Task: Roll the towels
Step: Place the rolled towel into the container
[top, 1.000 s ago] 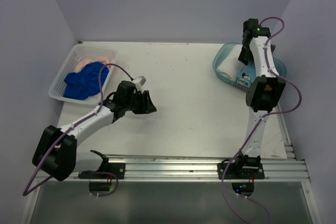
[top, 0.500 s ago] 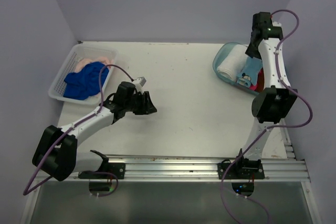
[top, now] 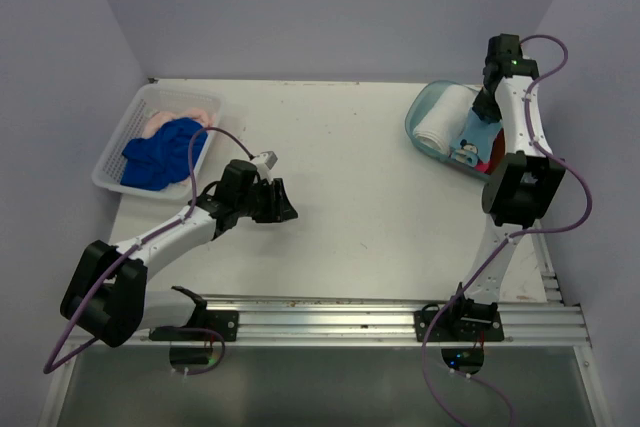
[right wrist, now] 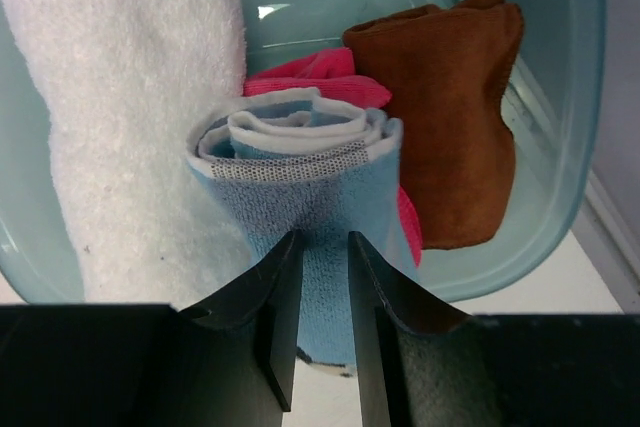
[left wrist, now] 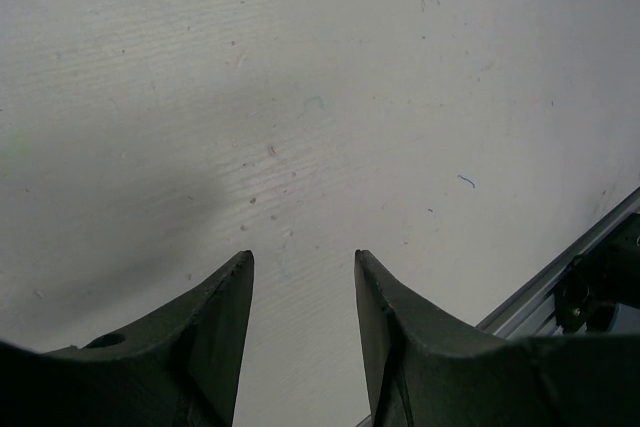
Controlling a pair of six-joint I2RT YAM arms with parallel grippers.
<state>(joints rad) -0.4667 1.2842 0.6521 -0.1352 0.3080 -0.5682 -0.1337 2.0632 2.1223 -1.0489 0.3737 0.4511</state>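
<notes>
A clear teal tub (top: 418, 107) at the back right holds rolled towels: a white one (right wrist: 130, 127), a light blue one (right wrist: 300, 172), a hot pink one (right wrist: 322, 71) and a brown one (right wrist: 450, 97). My right gripper (right wrist: 325, 235) hovers just above the light blue roll (top: 472, 137); its jaws stand narrowly apart with nothing between them. A royal blue towel (top: 160, 155) and a pale peach towel (top: 170, 117) lie crumpled in the white lattice basket (top: 110, 169) at the back left. My left gripper (left wrist: 300, 255) is open over bare table, to the right of the basket (top: 285, 209).
An aluminium rail (top: 350, 312) runs along the table's near edge and shows at the lower right of the left wrist view (left wrist: 565, 272). Purple walls close in the back and both sides. The right arm (top: 520, 147) stands over the tub's right part.
My right gripper has stayed over the tub, and its jaws have narrowed from wide open. The light blue roll now lies in the tub. The left arm has barely moved.
</notes>
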